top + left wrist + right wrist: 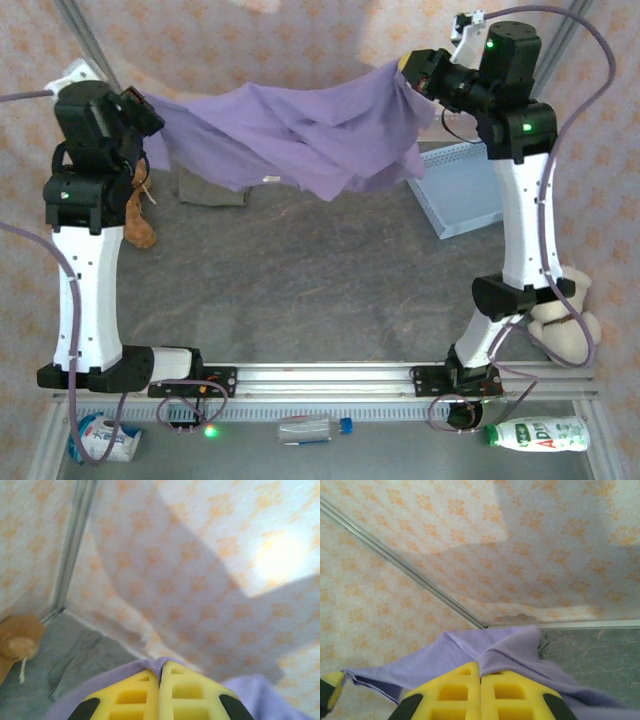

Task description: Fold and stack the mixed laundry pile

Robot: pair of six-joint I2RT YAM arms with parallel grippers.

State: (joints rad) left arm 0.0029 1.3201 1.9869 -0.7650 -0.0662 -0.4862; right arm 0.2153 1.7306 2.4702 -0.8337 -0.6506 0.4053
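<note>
two arms, two garments, two plush toys, two bottles, one basket. the left gripper [150, 108] and the right gripper [410, 70] are both raised at the far side of the table [300, 285], well apart, with the lavender shirt [290, 135] strung between them. in the left wrist view the yellow fingers [130, 695] of the left gripper [160, 672] meet with a fold of the shirt [155, 663] pinched at their tips. in the right wrist view the right gripper [480, 672] is likewise pressed together on a seamed edge of the shirt [510, 647].

the shirt hangs clear of the table, sagging in the middle like a hammock. it is creased and bunched, with loose folds drooping toward the right of centre, and its lowest edge is near the basket. a small pale mark shows at the lower hem.

the grey-brown piece [210, 188] lies crumpled flat on the table at the far left, partly under the hanging shirt.

the light blue basket [465, 200] sits at the far right. the orange plush [140, 220] lies beside the left arm, the cream plush [565, 325] near the right arm's base. a clear bottle [312, 428] and a white and green bottle [540, 433] lie at the near edge.
</note>
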